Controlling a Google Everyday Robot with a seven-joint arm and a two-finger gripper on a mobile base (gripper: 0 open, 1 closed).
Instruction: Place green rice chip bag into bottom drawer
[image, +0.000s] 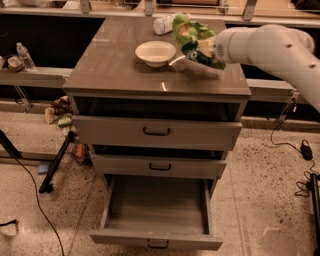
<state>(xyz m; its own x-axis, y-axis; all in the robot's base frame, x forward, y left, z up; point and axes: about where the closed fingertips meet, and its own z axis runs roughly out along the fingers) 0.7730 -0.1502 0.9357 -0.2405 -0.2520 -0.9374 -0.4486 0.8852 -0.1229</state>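
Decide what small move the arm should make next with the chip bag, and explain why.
Probably carry it out past the front edge of the cabinet top. The gripper holds the chip bag just above that top, beside the bowl, while the bottom drawer stands open below.

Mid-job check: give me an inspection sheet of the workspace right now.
Surface: grey cabinet top, glossy.
Job's things: green rice chip bag tilted up at the right rear; bottom drawer pulled open, nothing seen inside.
Clutter: cream bowl; clear bottle lying at the back.
Grippers: gripper at the bag, above the top.
Cables: black cable on floor left; second cable right.
Surroundings: water bottle on left ledge; litter beside cabinet.
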